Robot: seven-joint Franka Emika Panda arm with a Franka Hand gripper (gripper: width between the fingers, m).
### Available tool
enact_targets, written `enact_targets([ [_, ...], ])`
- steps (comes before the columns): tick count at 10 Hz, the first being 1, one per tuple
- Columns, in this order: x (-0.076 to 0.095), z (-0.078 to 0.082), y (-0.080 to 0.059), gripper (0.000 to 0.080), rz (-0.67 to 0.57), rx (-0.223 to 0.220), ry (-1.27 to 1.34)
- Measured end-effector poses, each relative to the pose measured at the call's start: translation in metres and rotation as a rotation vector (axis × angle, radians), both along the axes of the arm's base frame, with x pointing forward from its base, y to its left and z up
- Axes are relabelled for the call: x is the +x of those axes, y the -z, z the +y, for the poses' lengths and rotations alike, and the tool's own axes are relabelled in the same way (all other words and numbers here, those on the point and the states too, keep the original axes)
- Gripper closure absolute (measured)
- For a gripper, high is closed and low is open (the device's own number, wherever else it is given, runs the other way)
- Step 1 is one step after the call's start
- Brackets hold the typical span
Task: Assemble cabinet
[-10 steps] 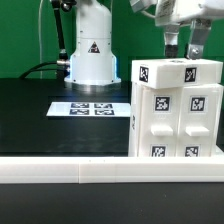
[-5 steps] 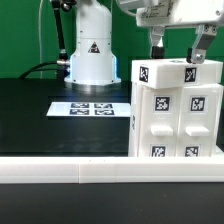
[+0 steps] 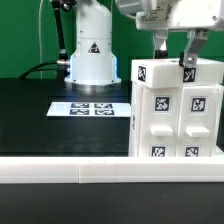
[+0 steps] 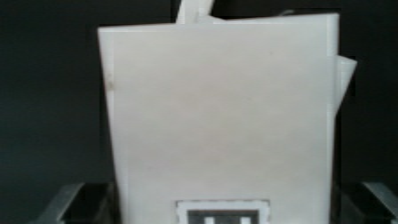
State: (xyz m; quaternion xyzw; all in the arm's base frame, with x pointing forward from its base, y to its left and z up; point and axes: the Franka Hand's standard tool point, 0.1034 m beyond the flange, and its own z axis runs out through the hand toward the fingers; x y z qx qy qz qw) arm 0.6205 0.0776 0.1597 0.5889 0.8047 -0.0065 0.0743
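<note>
Black desk [image 3: 40, 120], marker board [image 3: 90, 108] mid-field: your cabinet [image 3: 175, 110] stands upright at the exterior view's right, long axis vertical. Your tool [image 3: 174, 58] sits directly above, fingers clamped on its top block.

a black table surface [image 3: 40, 110] fills the middle of the exterior view. the marker board [image 3: 90, 108], a thin flat white sheet, lies flat on this surface toward the exterior view's centre; it carries four square black-and-white tags arranged in a two-by-two grid. a white rail [image 3: 60, 170] runs horizontally across the front edge of the table, spanning the full width of the exterior view. black cables [image 3: 45, 68] lie at the rear of the table on the exterior view's left. in the wrist view the background [image 4: 45, 100] is dark and featureless.
</note>
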Motion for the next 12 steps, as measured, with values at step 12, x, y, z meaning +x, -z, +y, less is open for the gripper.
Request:
enact_targets([
  [12, -0.005, -0.011, 0.0, 0.0242, -0.022, 0.039, 0.444],
])
